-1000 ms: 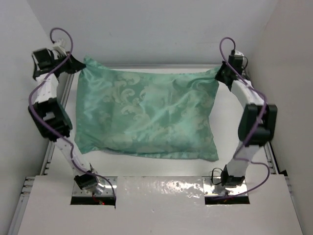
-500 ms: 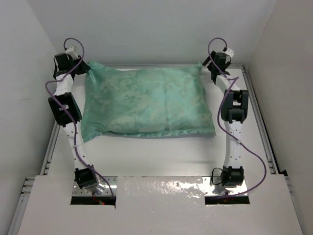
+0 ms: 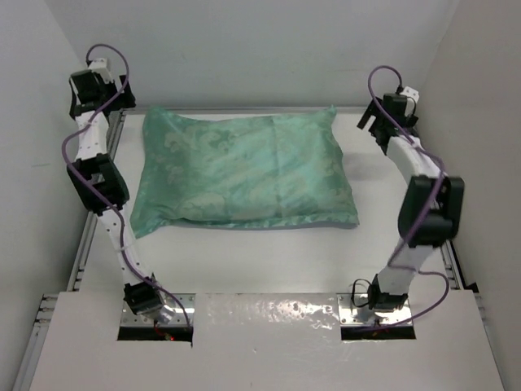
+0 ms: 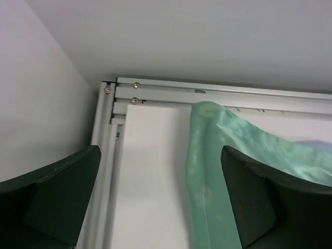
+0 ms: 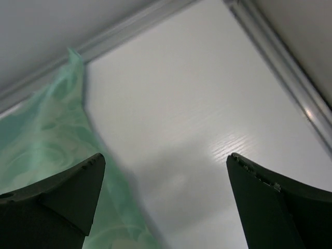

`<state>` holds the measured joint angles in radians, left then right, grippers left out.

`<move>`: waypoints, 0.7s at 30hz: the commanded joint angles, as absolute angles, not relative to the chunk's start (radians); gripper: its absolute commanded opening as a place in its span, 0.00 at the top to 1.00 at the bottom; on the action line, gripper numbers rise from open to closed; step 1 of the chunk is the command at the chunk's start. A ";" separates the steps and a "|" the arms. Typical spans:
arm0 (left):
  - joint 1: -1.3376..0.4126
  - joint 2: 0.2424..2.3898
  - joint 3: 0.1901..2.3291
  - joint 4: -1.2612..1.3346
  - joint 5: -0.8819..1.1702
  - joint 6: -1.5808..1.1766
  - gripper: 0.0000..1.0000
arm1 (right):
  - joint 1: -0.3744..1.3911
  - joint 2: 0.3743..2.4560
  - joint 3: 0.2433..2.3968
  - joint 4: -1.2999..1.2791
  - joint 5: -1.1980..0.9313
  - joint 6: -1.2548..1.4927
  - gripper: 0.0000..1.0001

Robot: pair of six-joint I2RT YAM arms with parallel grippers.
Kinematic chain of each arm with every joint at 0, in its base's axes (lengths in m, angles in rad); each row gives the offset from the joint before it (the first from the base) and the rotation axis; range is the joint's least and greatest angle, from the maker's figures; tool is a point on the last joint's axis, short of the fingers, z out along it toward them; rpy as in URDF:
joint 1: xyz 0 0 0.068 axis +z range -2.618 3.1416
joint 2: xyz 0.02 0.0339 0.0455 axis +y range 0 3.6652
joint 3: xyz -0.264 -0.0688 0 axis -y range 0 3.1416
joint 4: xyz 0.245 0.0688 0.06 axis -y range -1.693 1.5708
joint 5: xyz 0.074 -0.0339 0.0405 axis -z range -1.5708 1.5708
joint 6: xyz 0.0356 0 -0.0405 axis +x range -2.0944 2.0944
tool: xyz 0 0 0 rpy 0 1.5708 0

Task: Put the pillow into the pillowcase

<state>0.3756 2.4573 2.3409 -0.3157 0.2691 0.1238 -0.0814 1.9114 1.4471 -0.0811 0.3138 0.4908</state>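
The sea-green patterned pillowcase lies plump and flat on the white table, its far corners loose. The pillow is hidden; only the case's bulk shows. My left gripper hangs open above and to the left of the far left corner, apart from the cloth. In the left wrist view the left gripper holds nothing, and the pillowcase edge lies below by the right finger. My right gripper stands open just right of the far right corner. In the right wrist view the right gripper is empty, with the pillowcase corner under the left finger.
Aluminium rails run along the table's left, right and far sides, seen also as the far rail and side rail. White walls stand close behind and on both sides. Both arm bases sit at the near edge.
Both grippers opened and let go of the pillowcase's far corners. The case settled flat on the table. Both grippers drew outward, away from the corners.
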 commanded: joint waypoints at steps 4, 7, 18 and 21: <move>0.405 1.975 2.084 -0.538 0.424 0.322 0.00 | -0.074 1.404 0.998 -0.237 0.331 0.489 0.01; 0.406 1.835 1.886 -0.620 0.430 0.354 0.00 | -0.074 1.209 0.861 -0.305 0.389 0.552 0.01; 0.414 1.600 1.336 -0.673 0.403 0.365 0.00 | -0.074 0.796 0.551 -0.380 0.529 0.716 0.01; 0.414 1.580 1.263 -0.661 0.414 0.367 0.00 | -0.074 0.776 0.552 -0.431 0.531 0.726 0.01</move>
